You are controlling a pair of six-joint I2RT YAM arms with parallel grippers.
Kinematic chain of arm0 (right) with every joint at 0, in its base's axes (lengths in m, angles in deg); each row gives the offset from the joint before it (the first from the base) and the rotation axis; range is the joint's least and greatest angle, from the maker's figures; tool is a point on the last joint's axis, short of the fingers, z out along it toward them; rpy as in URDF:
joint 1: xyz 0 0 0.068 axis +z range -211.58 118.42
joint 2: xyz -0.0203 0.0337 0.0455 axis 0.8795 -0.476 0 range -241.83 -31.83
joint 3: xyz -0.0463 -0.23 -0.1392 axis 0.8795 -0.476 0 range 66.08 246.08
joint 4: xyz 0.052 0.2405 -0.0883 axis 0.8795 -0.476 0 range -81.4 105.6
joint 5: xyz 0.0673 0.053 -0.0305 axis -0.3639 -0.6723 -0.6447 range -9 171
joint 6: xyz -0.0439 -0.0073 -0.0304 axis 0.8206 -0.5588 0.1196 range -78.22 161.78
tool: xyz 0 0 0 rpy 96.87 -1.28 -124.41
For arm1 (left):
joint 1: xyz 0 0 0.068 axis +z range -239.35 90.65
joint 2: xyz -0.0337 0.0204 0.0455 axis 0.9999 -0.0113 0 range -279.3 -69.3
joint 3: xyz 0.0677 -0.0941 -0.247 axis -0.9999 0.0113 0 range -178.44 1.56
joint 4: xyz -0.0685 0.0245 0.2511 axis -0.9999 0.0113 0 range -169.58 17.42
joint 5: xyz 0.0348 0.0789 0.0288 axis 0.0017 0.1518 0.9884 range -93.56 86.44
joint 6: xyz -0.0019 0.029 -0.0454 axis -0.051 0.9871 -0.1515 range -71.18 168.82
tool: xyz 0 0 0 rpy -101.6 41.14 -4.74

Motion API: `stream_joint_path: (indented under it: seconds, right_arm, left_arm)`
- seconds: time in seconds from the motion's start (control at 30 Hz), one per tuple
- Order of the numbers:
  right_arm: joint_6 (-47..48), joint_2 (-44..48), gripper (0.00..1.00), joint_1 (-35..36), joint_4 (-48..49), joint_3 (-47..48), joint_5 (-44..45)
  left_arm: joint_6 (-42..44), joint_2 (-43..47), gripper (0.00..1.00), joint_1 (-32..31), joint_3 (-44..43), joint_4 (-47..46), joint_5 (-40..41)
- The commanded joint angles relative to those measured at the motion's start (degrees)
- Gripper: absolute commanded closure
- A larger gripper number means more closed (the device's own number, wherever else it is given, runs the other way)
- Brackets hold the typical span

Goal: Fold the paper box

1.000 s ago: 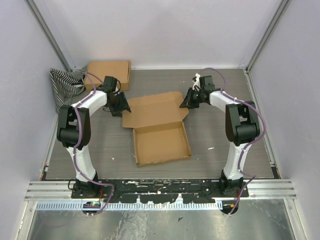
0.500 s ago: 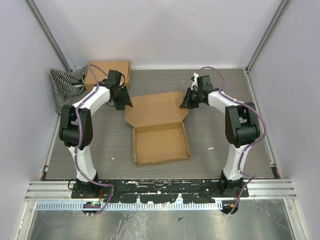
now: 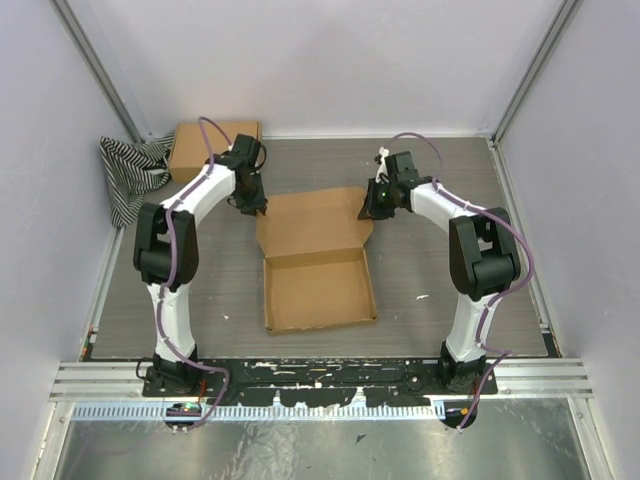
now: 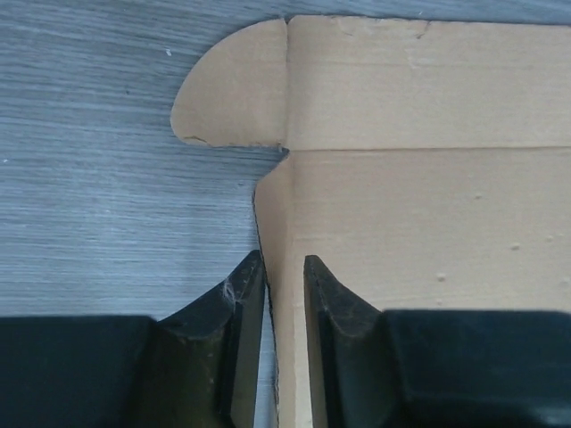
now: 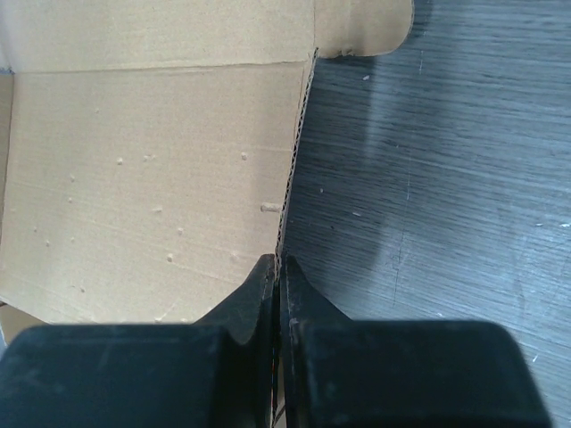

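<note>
The paper box [image 3: 318, 288] lies open in the middle of the table, its shallow tray toward the arms and its lid panel [image 3: 312, 220] toward the back. My left gripper [image 3: 257, 204] is at the lid's left edge. In the left wrist view its fingers [image 4: 241, 294] stand slightly apart, straddling that edge of the lid [image 4: 428, 205], with a rounded flap [image 4: 234, 89] beyond. My right gripper [image 3: 368, 204] is shut on the lid's right edge. In the right wrist view the jaws pinch the corrugated edge [image 5: 294, 152], and the lid's inner face [image 5: 152, 178] lies to the left.
A second brown box [image 3: 215, 145], fully box-shaped, sits at the back left. A black-and-white striped cloth [image 3: 130, 172] lies beside it against the left wall. Grey walls enclose the table on three sides.
My left arm has swung from left of the box toward the back and right, bringing its gripper onto the lid's left edge. The box has shifted slightly. My right gripper kept its hold.
</note>
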Motion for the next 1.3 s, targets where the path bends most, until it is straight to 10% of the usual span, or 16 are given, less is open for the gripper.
stream_joint_path:
  seconds: [0.0,0.23,0.53,0.87,1.27]
  right_arm:
    - [1.93,3.56,0.94,0.84,-1.41,1.68,1.72]
    - [2.76,3.8,0.93,1.15,-2.65,2.96,3.08]
    - [5.88,5.86,0.52,0.37,-8.24,8.5,5.19]
    - [10.44,10.01,0.52,-2.77,-15.04,12.78,-2.01]
    - [12.69,10.48,0.63,-2.39,-21.22,14.43,-8.38]
  left_arm:
    - [3.16,-2.63,0.75,-0.86,-4.4,4.36,3.05]
    - [3.72,-1.71,1.0,-1.86,-4.62,2.66,3.53]
    - [8.24,15.48,1.0,-3.36,13.91,-22.8,8.39]
    - [10.11,32.66,1.0,-3.77,40.3,-61.16,3.55]
    - [15.92,38.47,1.0,-8.26,46.94,-69.72,6.5]
